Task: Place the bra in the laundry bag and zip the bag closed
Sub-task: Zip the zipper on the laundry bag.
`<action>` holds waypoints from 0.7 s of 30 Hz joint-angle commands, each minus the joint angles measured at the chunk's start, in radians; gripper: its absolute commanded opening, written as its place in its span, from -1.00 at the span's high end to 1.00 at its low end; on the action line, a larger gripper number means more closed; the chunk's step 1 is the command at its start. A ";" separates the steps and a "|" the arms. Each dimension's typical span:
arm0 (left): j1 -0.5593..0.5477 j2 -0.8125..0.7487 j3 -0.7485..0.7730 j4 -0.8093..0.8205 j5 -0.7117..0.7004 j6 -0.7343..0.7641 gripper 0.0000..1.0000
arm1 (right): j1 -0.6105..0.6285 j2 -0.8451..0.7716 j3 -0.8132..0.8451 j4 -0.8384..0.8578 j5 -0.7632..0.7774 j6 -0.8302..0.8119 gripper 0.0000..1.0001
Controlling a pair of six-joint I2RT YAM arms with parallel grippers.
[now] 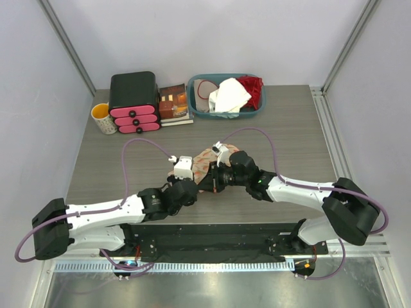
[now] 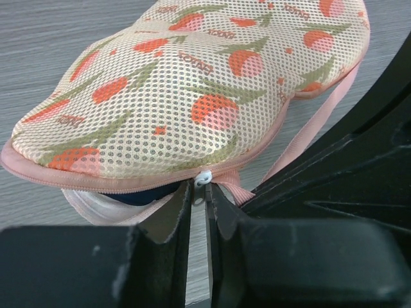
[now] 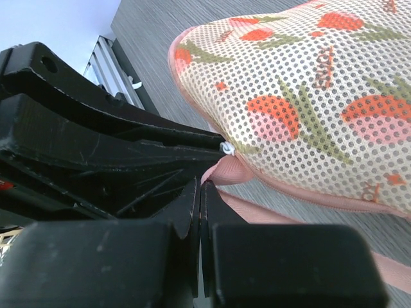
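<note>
The laundry bag [image 1: 207, 162] lies at mid-table, a mesh pouch with orange flower print and pink zipper trim [image 2: 192, 83] [image 3: 308, 96]. Its near edge gapes a little, and the dark navy bra [image 2: 138, 196] shows inside the gap. My left gripper [image 1: 196, 181] [image 2: 202, 194] has its jaws drawn close around the white zipper pull [image 2: 203, 178]. From the right, my right gripper [image 1: 216, 181] [image 3: 204, 186] is shut on the bag's pink strap tab [image 3: 234, 172], just beside the pull. The two grippers meet at the bag's near edge.
At the back stand a teal basket [image 1: 221, 115] holding a white cloth [image 1: 229, 95] and a red garment [image 1: 253, 88], a small book stack [image 1: 174, 102], a black drawer unit with pink fronts [image 1: 133, 102] and a yellow-lined mug [image 1: 103, 118].
</note>
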 commanded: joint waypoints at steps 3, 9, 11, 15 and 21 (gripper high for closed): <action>-0.003 -0.001 0.057 -0.068 -0.078 -0.003 0.79 | -0.001 -0.083 -0.018 -0.033 0.036 -0.014 0.98; -0.003 -0.035 0.038 -0.073 -0.015 0.020 0.82 | -0.005 -0.179 -0.046 -0.203 0.225 -0.034 0.98; -0.003 -0.032 0.037 -0.076 0.004 0.029 0.85 | -0.016 -0.196 -0.057 -0.246 0.314 -0.037 0.98; -0.003 -0.036 0.014 -0.024 0.102 0.055 0.88 | -0.054 -0.231 -0.105 -0.291 0.380 -0.002 0.98; -0.003 -0.039 -0.003 0.000 0.125 0.056 1.00 | -0.100 -0.257 -0.119 -0.349 0.446 0.010 0.98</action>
